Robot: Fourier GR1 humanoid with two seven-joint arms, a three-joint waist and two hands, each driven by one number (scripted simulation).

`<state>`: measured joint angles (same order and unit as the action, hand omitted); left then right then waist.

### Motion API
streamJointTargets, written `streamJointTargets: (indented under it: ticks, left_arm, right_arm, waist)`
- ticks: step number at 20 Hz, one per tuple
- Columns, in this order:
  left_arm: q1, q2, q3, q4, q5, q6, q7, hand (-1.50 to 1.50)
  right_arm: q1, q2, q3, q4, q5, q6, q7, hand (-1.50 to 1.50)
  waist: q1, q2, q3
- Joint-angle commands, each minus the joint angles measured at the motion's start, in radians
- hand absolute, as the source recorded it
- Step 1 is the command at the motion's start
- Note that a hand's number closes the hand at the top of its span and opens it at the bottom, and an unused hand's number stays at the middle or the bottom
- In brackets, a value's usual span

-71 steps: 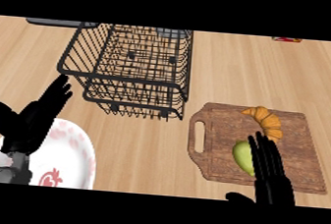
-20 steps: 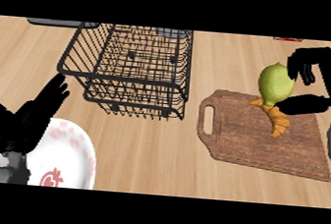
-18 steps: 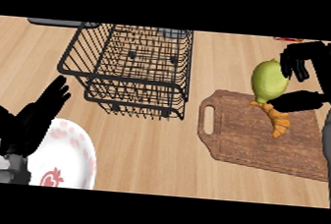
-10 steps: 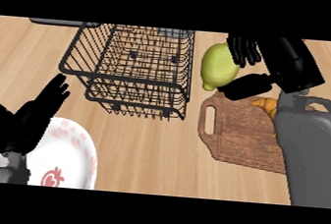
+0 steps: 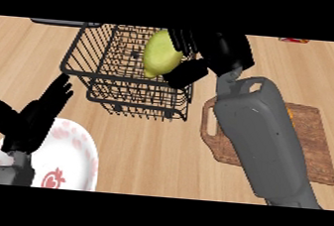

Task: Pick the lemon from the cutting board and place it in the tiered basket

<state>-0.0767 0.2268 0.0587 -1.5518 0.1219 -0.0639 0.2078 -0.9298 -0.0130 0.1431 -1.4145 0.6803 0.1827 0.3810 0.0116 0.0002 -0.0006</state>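
Right hand point(image 5: 215, 51): fingers and thumb curled round the lemon, thumb under it and fingers over its top; the grey forearm runs back from it across the cutting board toward the view's lower right.
Lemon point(image 5: 162, 54): held on the hand's left side, long axis close to upright with a slight tilt, its pointed tip down.
Lemon to basket: it shows over the right part of the tiered basket point(image 5: 106, 80), inside the wire rim as seen from above; how high it hangs above the wire floor cannot be told from this steep view.
Turning relation: the drop spot lies straight below and a little left of the hand, so by my reading the next move is a lowering, then a release, with little sideways travel left.
Cutting board point(image 5: 314, 141): behind and below the hand, mostly hidden by the forearm.
Nearer hand: the right one is at the basket.
Left hand point(image 5: 34, 117): well apart at the lower left, open, fingers up, resting over a plate point(image 5: 75, 157).
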Motion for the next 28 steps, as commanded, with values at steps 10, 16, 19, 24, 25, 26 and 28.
streamJointTargets:
  ticks: [10, 16, 19, 24, 25, 26, 28]
  left_arm:
    - [-0.009, -0.021, 0.005, 0.0, -0.018, -0.007, 0.011, 0.0]
    - [0.007, -0.011, 0.014, -0.032, -0.011, -0.025, 0.023, 0.0]
    - [-0.019, -0.048, -0.031, -0.042, -0.042, 0.0, 0.044, 0.0]
    - [-0.073, -0.024, 0.01, -0.008, -0.016, -0.012, 0.063, 0.0]
    - [-0.006, -0.021, 0.006, -0.03, -0.022, -0.028, 0.038, 0.0]
    - [-0.073, -0.014, 0.018, 0.055, -0.019, -0.045, -0.004, 0.0]
    - [-0.054, -0.022, 0.011, 0.024, -0.03, -0.028, 0.027, 0.0]
  right_arm:
    - [-0.162, 0.012, 0.127, 0.348, -0.078, -0.194, 0.04, 1.5]
    - [-0.111, 0.012, 0.183, 0.427, -0.022, -0.322, -0.036, 1.5]
    - [-0.233, 0.012, 0.241, 0.559, -0.1, -0.435, -0.01, 1.5]
    - [-0.244, 0.013, 0.196, 0.596, -0.162, -0.608, -0.082, 1.5]
    - [-0.21, 0.013, 0.25, 0.598, -0.173, -0.638, -0.08, 1.5]
    - [-0.287, 0.013, 0.234, 0.678, -0.213, -0.662, -0.109, 1.5]
    - [-0.308, 0.013, 0.27, 0.726, -0.248, -0.673, -0.123, -1.5]
  waist:
    - [0.009, 0.002, 0.0]
    - [0.007, 0.002, 0.0]
    - [0.025, 0.005, 0.0]
    - [0.027, 0.009, 0.0]
    - [0.023, 0.005, 0.0]
    - [0.039, 0.014, -0.001]
    - [0.035, 0.01, 0.0]
